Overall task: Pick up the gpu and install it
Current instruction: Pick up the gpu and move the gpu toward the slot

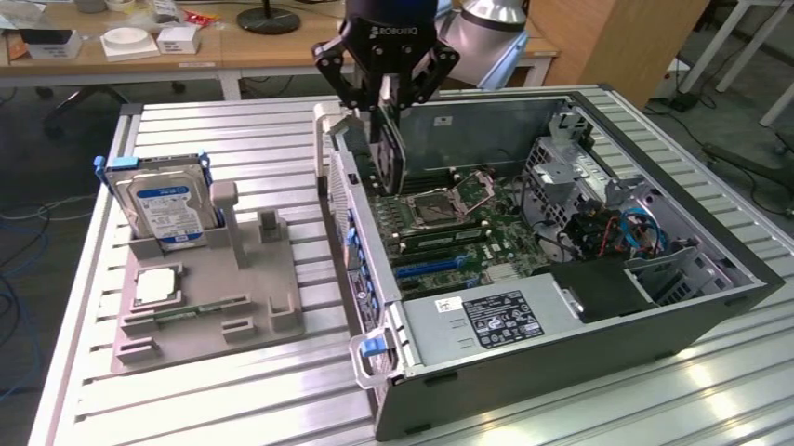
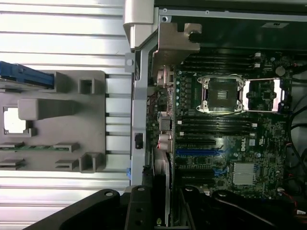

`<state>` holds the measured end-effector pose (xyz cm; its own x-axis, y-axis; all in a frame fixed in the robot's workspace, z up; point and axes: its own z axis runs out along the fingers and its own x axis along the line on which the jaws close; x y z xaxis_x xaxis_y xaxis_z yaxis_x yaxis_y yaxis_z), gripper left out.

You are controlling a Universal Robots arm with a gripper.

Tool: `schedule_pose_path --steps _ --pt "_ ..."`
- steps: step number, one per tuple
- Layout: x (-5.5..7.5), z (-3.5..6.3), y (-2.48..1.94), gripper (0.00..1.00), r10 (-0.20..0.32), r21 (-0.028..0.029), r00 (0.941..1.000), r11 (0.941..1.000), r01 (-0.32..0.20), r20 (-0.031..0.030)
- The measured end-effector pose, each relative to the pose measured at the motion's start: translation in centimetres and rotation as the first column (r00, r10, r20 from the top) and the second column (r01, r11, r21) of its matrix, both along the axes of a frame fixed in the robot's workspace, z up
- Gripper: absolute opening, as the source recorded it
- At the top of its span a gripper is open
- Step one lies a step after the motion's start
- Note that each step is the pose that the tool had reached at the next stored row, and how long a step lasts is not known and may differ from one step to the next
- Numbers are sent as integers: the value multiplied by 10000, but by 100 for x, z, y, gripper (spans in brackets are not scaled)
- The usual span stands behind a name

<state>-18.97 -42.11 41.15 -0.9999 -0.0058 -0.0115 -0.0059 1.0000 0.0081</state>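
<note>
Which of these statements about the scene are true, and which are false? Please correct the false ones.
1. The black gripper holds the thin dark circuit card, the gpu, over the open black computer case. True.
2. The silver hard drive with the blue-white label lies inside the case. False: it stands upright in the grey holder outside the case.
3. The gpu sits in one of the blue slots. False: it hangs edge-down in the gripper, apart from them.
4. A small square silver chip lies on the grey holder. True.

gpu [image 1: 387, 149] over case [image 1: 596, 367], hard drive [image 1: 167, 206] in stand [image 1: 199, 316] alongside
</note>
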Motion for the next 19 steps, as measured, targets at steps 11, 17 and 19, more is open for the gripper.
schedule_pose_path --steps 11,17,19 --pt "269 -1 0 26 2 1 10000 10000 -2 0" --pt "398 -2 0 26 2 0 10000 10000 -2 0" --pt "438 -2 0 26 1 0 10000 10000 -1 0"
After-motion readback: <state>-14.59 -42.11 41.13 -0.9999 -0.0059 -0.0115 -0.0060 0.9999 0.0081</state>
